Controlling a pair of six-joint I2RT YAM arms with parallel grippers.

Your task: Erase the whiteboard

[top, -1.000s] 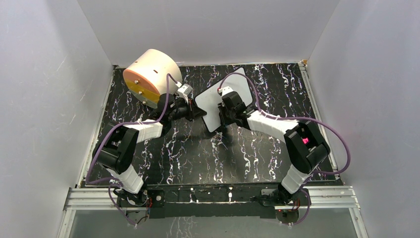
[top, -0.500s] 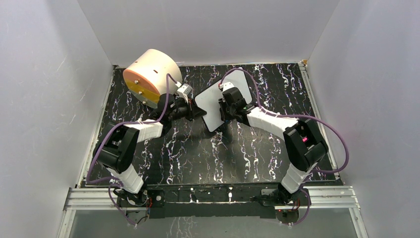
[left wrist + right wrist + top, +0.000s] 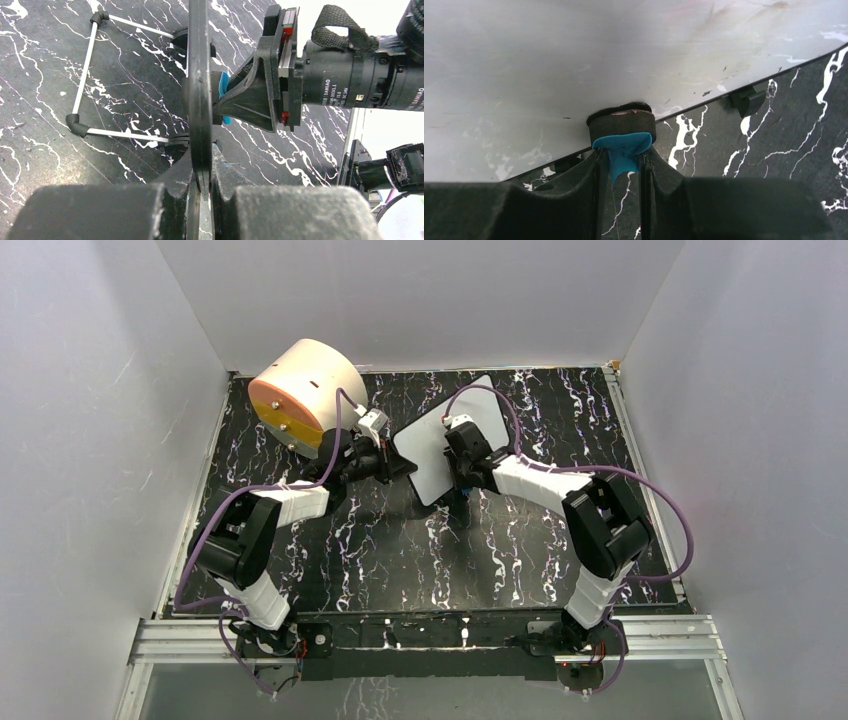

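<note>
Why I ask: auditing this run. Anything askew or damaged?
The small white rectangular whiteboard stands tilted up, its rim clamped in the left gripper's jaws, while the right gripper presses a black eraser pad against its face. Nothing looks damaged.

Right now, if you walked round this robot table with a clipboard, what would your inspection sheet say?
Surface: black table with white marbling.
Job's things: whiteboard, face mostly white with faint smudges, no clear writing; small blue eraser, its black pad pressed against the board.
Clutter: large cream cylinder with an orange face, at the back left.
Grippers: left gripper clamped on the whiteboard's edge; right gripper shut on the eraser.
Cables: a purple cable loops along each arm; no snag seen.
Surroundings: plain white walls on three sides; metal rail at the near edge.
</note>
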